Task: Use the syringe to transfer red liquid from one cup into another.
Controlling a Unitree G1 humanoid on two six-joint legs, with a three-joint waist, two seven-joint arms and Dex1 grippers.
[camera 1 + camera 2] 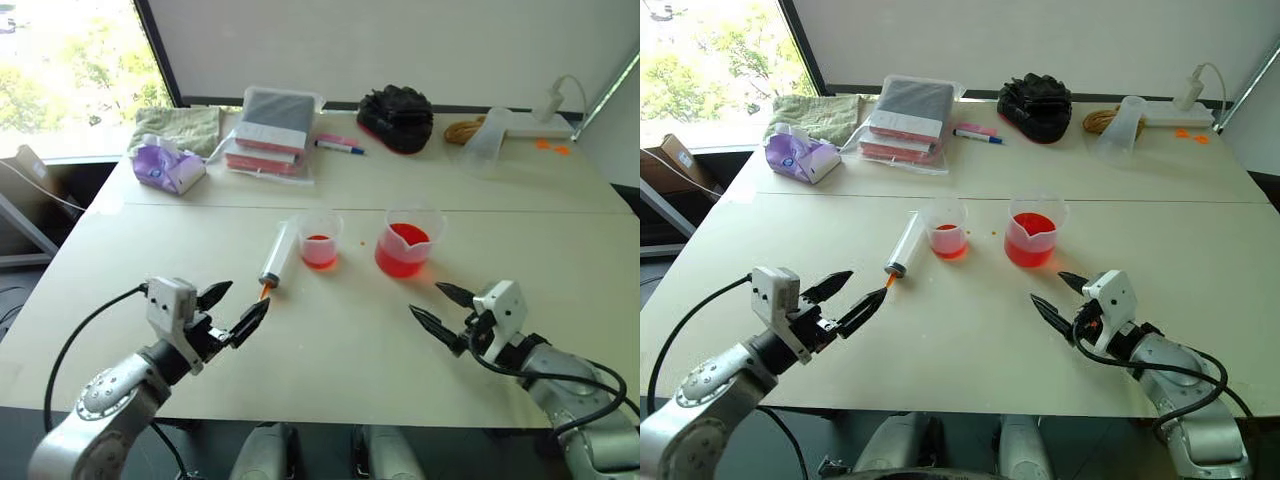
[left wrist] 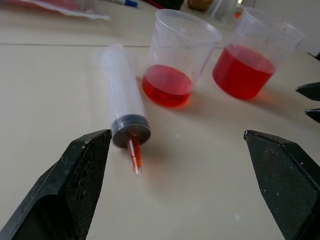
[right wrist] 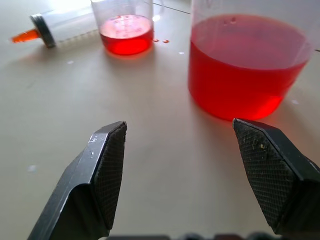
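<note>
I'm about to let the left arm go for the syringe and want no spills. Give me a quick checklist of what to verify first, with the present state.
1. Left gripper open, holding nothing: ok.
2. Syringe lying free on the table, orange tip toward the left gripper: ok.
3. Small cup upright, beside the syringe, close enough to knock: cannot tell whether there is enough room.
4. Spouted beaker upright with red liquid: ok.
5. Right gripper open, short of the beaker: ok.
</note>
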